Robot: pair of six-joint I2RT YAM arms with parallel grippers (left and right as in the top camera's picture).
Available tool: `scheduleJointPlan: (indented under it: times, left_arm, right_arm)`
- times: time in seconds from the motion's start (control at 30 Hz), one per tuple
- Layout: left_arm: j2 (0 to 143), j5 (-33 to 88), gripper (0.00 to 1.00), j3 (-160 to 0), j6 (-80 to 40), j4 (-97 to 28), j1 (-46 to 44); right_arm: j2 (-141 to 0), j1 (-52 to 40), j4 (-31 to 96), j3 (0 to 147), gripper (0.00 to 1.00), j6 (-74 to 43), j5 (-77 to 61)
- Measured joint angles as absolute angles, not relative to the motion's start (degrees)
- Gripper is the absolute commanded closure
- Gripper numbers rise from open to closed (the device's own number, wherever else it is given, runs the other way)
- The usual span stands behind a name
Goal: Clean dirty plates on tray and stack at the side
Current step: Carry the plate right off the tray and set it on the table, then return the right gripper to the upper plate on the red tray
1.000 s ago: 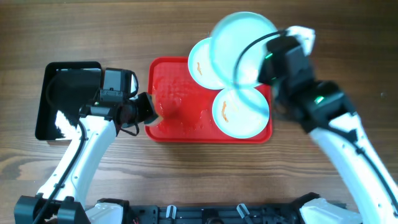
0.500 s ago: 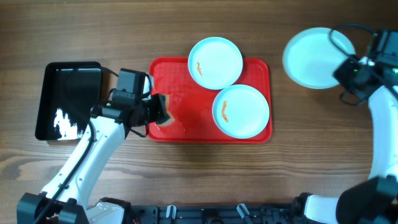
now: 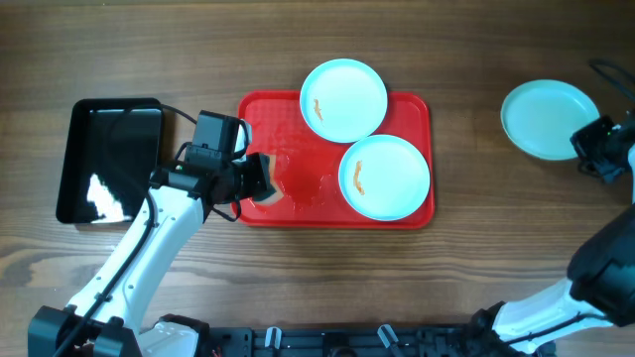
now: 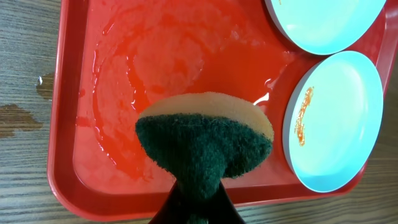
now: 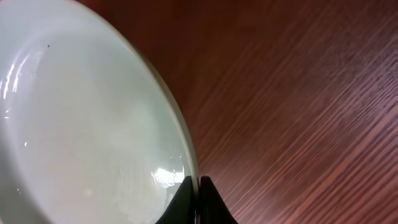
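Observation:
Two pale blue plates with orange smears lie on the red tray: one at the back, one at the front right; both show in the left wrist view. My left gripper is shut on a yellow and green sponge above the wet left part of the tray. My right gripper is shut on the rim of a third, clean plate at the far right over the table; the plate fills the left half of the right wrist view.
A glossy black tray lies at the left of the table. Small water spots mark the wood beside the red tray. Bare wood lies between the red tray and the held plate.
My right arm has carried the clean plate from over the tray far out to the right and lower. My left gripper with the sponge has shifted slightly right over the tray's left part.

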State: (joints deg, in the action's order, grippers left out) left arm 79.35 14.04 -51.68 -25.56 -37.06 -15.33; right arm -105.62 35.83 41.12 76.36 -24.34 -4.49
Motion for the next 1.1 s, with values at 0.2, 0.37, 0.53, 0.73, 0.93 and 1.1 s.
scheduleJointPlan:
  times: [0.2, 0.37, 0.53, 0.73, 0.93, 1.1]
  left_arm:
    - [79.4, 14.0, 0.96, -51.7, -25.6, -37.0, -15.3]
    - [79.4, 14.0, 0.96, -51.7, -25.6, -37.0, -15.3]
    - [79.4, 14.0, 0.96, -51.7, -25.6, -37.0, -15.3]
    - [79.4, 14.0, 0.96, -51.7, -25.6, -37.0, -15.3]
    - [79.4, 14.0, 0.96, -51.7, -25.6, -36.4, -15.3]
    - [79.4, 14.0, 0.96, -51.7, -25.6, -35.3, -15.3]
  right_arm:
    - [-108.6, 38.0, 39.9, 76.3, 0.96, -24.3, -4.5]
    - [-108.8, 38.1, 39.8, 76.3, 0.77, -24.4, -4.5]
    - [-108.8, 38.1, 40.3, 76.3, 0.07, -24.6, -4.5]
    - [-108.7, 38.1, 42.4, 76.3, 0.04, -25.9, -5.0]
    - [-104.0, 38.1, 42.6, 76.2, 0.03, -26.2, -13.5]
    - [-93.4, 37.6, 39.4, 76.2, 0.05, -26.8, -29.5]
